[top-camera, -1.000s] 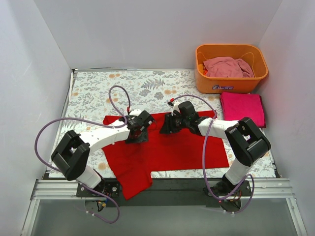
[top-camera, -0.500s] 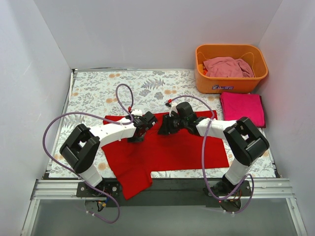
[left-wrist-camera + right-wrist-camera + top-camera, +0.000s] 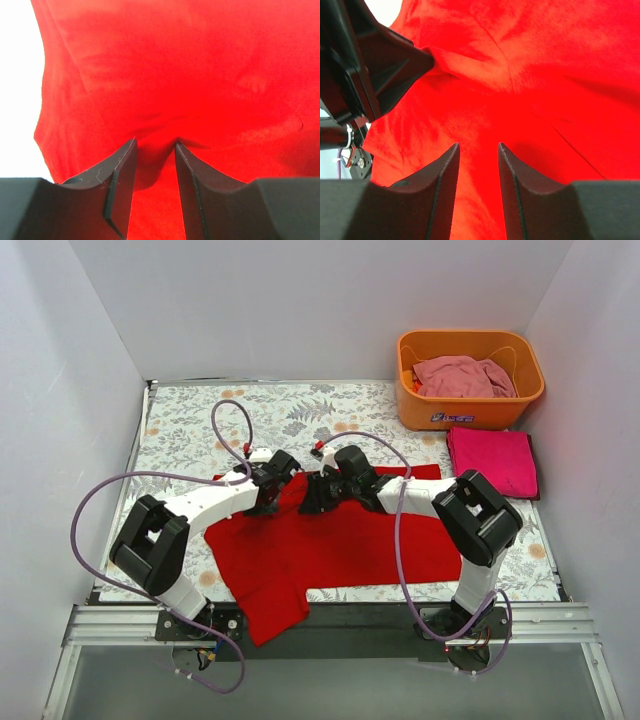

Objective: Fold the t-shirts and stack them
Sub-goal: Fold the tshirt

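The bright red t-shirt (image 3: pixel 350 540) lies spread on the flowered table, with one sleeve hanging towards the near edge. It fills the left wrist view (image 3: pixel 200 75) and the right wrist view (image 3: pixel 545 75). My left gripper (image 3: pixel 268 502) (image 3: pixel 155 145) is part open at a puckered fold near its upper left part. My right gripper (image 3: pixel 308 502) (image 3: pixel 478 147) is close beside it, jaws narrow on the same cloth. The left gripper's fingers (image 3: pixel 395 65) show in the right wrist view, part open at the cloth. The magenta-pink t-shirt (image 3: pixel 492 460) lies folded at the right. The pale pink t-shirt (image 3: pixel 462 375) is bunched in the basket.
The orange plastic basket (image 3: pixel 440 412) stands at the back right corner. White walls enclose the table on three sides. The flowered tablecloth (image 3: pixel 200 420) shows bare at the back left. Purple cables loop above both arms.
Both grippers have moved left together, staying close to each other. The upper middle of the red t-shirt has been drawn left with them, and its left part is bunched.
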`<state>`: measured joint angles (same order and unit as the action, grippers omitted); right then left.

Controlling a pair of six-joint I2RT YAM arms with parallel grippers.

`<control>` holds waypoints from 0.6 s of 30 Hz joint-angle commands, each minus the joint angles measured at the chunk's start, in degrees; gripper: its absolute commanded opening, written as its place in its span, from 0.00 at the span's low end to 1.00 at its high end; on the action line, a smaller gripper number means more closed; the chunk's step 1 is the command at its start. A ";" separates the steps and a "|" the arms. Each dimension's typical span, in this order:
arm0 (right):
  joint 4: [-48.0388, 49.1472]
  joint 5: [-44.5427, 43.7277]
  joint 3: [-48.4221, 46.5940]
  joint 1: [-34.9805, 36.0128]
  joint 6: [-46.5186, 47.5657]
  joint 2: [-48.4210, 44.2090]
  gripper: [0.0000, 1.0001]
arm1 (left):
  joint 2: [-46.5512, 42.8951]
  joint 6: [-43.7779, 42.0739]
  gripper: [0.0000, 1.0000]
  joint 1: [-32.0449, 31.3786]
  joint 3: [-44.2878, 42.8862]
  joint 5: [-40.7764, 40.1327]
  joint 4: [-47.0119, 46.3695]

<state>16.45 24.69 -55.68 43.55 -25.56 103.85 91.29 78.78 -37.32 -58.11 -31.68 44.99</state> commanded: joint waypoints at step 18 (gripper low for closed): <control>3.24 -4.55 -9.36 5.49 2.10 7.85 0.43 | 2.93 -6.28 0.35 10.33 1.68 7.42 -11.24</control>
<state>17.54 23.22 -62.30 48.27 -23.99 110.98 94.48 72.82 -27.97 -57.04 -25.58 35.73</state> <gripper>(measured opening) 0.425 0.356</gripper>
